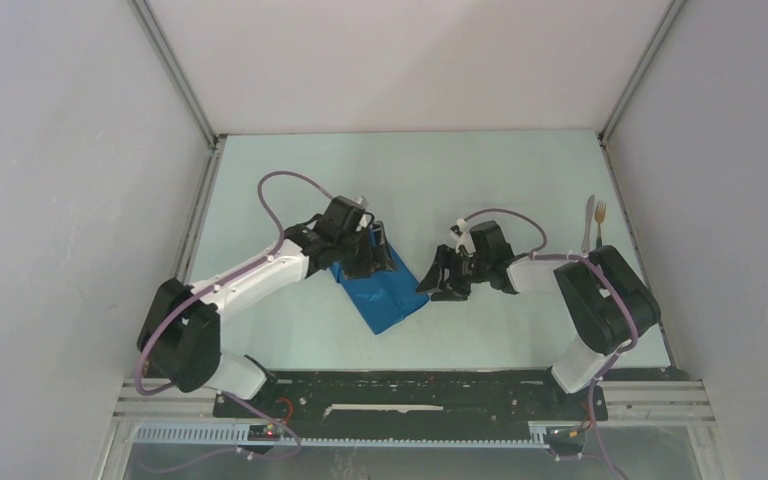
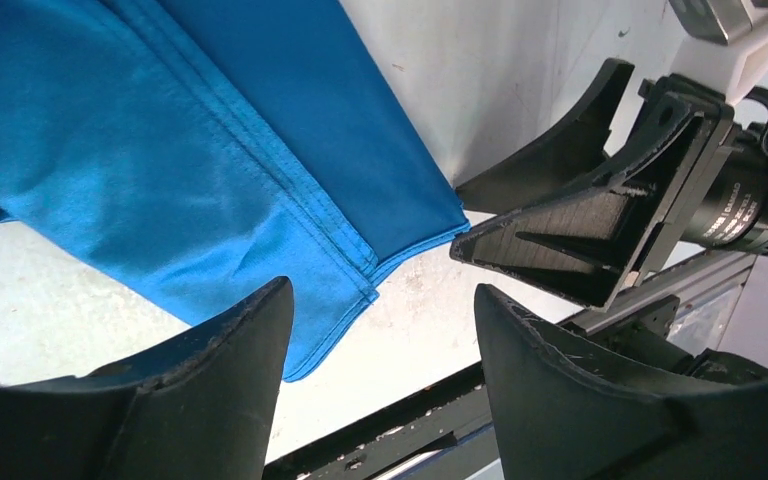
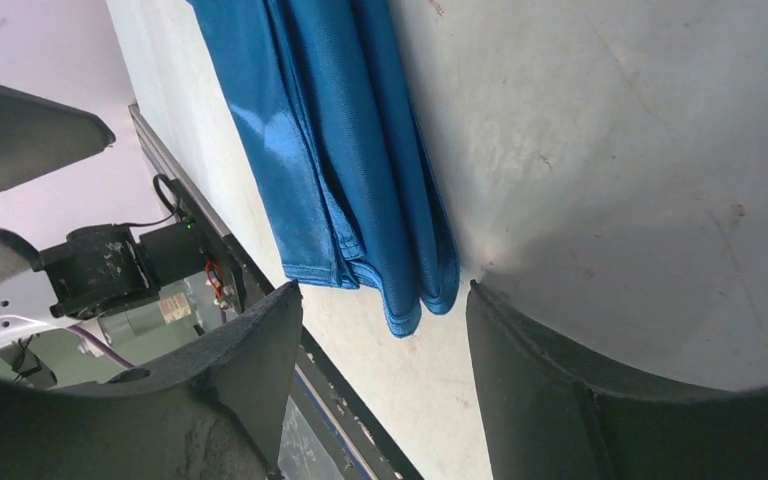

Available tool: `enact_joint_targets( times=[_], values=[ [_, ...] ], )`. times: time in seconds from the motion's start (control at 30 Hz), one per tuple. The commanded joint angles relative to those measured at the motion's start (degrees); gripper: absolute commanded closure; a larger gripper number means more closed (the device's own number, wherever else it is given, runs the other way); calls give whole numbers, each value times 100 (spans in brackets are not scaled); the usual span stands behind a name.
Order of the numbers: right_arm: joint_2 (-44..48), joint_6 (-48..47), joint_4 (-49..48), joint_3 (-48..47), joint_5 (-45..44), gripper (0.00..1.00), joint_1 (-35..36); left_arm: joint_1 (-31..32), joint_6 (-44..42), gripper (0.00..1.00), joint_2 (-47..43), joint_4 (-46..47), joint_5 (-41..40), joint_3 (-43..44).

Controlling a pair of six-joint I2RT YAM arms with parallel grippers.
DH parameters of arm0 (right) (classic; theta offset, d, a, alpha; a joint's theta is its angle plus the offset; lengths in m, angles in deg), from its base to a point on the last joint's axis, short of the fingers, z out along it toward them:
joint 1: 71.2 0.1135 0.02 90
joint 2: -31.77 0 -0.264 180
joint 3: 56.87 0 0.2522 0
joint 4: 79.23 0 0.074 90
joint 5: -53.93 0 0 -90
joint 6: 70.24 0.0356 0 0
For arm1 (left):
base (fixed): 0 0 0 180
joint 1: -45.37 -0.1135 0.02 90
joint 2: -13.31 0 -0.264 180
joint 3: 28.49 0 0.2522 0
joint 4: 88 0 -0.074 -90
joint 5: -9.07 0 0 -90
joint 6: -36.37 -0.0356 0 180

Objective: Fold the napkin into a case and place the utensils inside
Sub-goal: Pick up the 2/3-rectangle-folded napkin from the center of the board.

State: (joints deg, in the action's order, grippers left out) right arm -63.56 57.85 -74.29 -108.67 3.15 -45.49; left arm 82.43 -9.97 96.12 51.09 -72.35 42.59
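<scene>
While my left gripper (image 2: 380, 310) hangs spread and empty over the far end of the napkin (image 2: 210, 150), my right gripper (image 3: 380, 300) gapes empty too, just beside its right edge. The napkin is bright blue, folded into a long layered strip with stitched hems, flat on the table (image 1: 480, 180). The knife (image 1: 588, 222) and fork (image 1: 600, 215) lie well right of it.

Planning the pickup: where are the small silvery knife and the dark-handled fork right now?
Top view: the silvery knife and fork lie side by side near the table's right edge, just beyond the right arm.
</scene>
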Motion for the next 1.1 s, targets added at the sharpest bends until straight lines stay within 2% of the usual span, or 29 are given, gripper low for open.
enact_joint_targets(
  times=[0.0, 0.23, 0.3, 0.47, 0.6, 0.67, 0.73, 0.93, 1.07],
  values=[
    [-79, 166, -353, 44, -95, 31, 100, -173, 145, 28, -351, 42, 173, -118],
    [-162, 216, -477, 43, -142, 37, 131, -268, 106, 27, -528, -45, 156, -204],
    [-140, 168, -509, 46, -186, 44, 128, -302, 97, 28, -541, -65, 155, -224],
    [58, -85, -556, -30, -222, 69, 210, -519, 251, 34, -598, 12, 304, -380],
    [402, -523, -50, -308, -687, 82, 469, -909, 573, 41, -429, 244, 649, -571],
    [574, -787, 292, -493, -996, 90, 652, -1051, 734, 41, -209, 418, 921, -584],
    [630, -1008, 556, -676, -1249, 98, 830, -1088, 844, 37, 25, 448, 1010, -460],
    [751, -1402, 1102, -1082, -1823, 100, 1305, -1095, 1112, 30, 681, 318, 1124, 146],
    [806, -1512, 1214, -1231, -1883, 100, 1466, -1122, 1094, 30, 1259, -284, 1121, 773]
  ],
)
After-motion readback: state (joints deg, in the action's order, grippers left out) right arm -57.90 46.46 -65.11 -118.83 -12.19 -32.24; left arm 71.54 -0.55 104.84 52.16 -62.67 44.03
